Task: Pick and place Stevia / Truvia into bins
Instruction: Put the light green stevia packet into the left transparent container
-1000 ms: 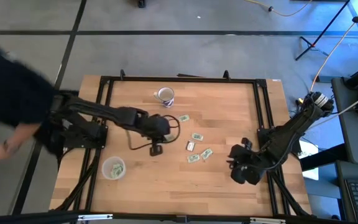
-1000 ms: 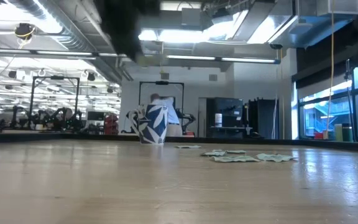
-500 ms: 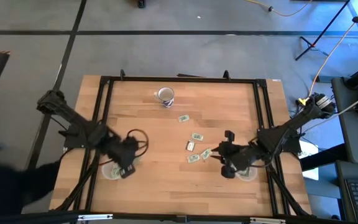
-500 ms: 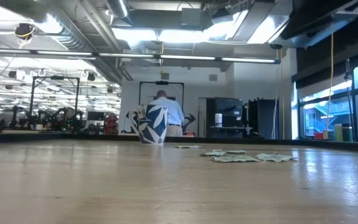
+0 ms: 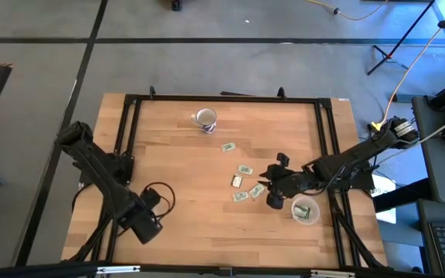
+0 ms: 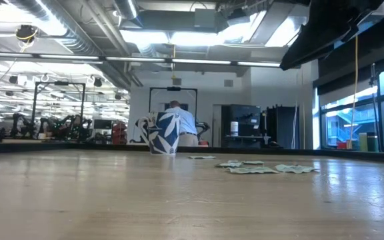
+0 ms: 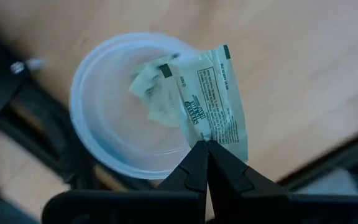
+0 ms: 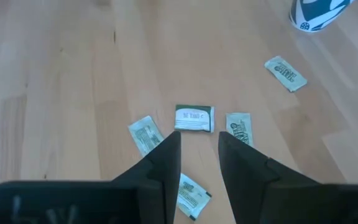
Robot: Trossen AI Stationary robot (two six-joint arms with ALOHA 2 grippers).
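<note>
Several green and white Stevia packets [image 5: 245,169] lie flat on the table's middle; the right wrist view shows them too [image 8: 194,118]. My right gripper [image 5: 273,194] hovers open above them [image 8: 199,149], touching none. Near it stands one clear cup [image 5: 306,210] with packets inside. My left gripper [image 5: 145,220] is near the table's near-left corner, shut on one packet [image 7: 210,93] over the other clear cup [image 7: 98,118], which holds a packet. In the high view the left arm hides that cup. My left gripper pinches one packet by its end edge [image 7: 215,135] between the two shut fingertips [image 7: 194,163]. The fingers come from above, pointing down. The packet is lifted clear and lies partly over the cup's rim, partly over the bare table.
A white and blue patterned mug [image 5: 205,118] stands near the far edge, also seen in the low view [image 6: 164,132]. A black frame [image 5: 222,99] rims the wooden table. A person stands in the room far behind. Bare wood stretches along the near half between the arms.
My left gripper has swung from the table's middle toward the near-left corner, over the left cup. My right gripper has moved away from the right cup toward the packets in the middle, leaving that cup uncovered.
</note>
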